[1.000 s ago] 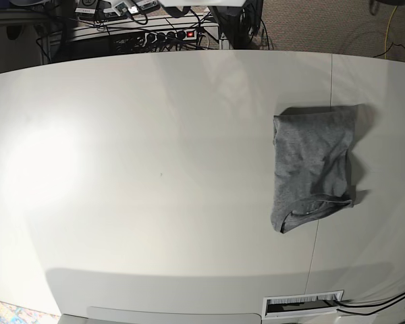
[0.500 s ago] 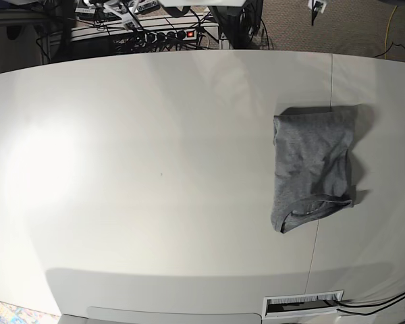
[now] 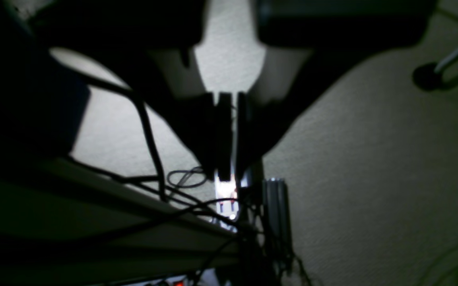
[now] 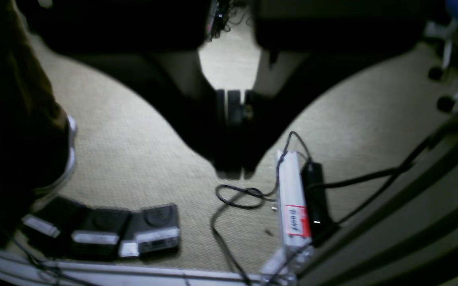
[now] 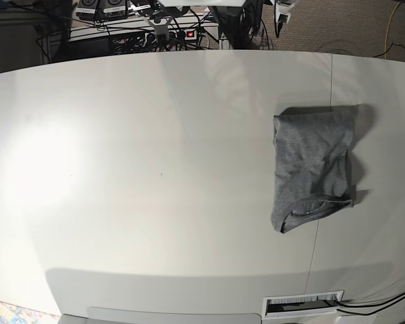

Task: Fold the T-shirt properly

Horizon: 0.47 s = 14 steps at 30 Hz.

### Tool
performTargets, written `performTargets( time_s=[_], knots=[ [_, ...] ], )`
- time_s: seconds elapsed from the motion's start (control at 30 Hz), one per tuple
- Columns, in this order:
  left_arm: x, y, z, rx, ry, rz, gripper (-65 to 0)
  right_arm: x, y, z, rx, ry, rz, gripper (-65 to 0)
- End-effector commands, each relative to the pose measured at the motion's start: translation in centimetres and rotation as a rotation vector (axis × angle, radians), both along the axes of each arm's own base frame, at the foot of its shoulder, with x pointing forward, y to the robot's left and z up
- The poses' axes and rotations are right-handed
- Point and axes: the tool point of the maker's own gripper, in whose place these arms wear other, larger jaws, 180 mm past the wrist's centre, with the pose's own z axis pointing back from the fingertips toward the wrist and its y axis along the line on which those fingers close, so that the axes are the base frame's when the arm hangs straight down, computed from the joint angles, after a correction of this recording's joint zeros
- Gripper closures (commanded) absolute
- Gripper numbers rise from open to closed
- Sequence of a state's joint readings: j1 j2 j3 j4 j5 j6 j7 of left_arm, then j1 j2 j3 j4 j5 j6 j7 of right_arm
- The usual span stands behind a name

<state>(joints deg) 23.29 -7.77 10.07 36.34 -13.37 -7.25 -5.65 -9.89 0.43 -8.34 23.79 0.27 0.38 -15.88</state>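
Note:
The grey T-shirt (image 5: 314,165) lies folded into a narrow upright rectangle on the right part of the white table (image 5: 155,169), its neckline at the near end. No gripper touches it. In the base view my left gripper (image 5: 281,16) and my right gripper (image 5: 159,15) show only as small tips at the top edge, beyond the table's far side. The left wrist view has my left gripper (image 3: 231,174) shut and empty above carpet. My right gripper (image 4: 235,172) in the right wrist view is shut and empty too. Neither wrist view shows the shirt.
Behind the table's far edge lie power strips and cables (image 5: 169,34). On the carpet in the right wrist view sit foot pedals (image 4: 105,234), a white power strip (image 4: 292,206) and a person's shoe (image 4: 66,159). A seam (image 5: 324,202) runs through the tabletop.
Both grippers' tips have moved along the top edge of the base view, where they already showed a second ago. The T-shirt has not moved.

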Motion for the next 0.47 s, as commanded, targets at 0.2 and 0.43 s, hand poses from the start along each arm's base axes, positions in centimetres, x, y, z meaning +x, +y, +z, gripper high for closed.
performTargets(
  time_s=[0.2,0.43],
  knots=[
    [-1.1,-1.7,-0.2,0.040,0.032,0.011,0.0,-0.8,-1.6,-0.1,-0.082,0.030,-0.036,0.0],
    [-1.4,-2.6,-0.2,0.035,0.041,-0.030,0.0,-0.6,-1.7,-0.1,-0.090,0.020,-0.059,0.0]
  ],
)
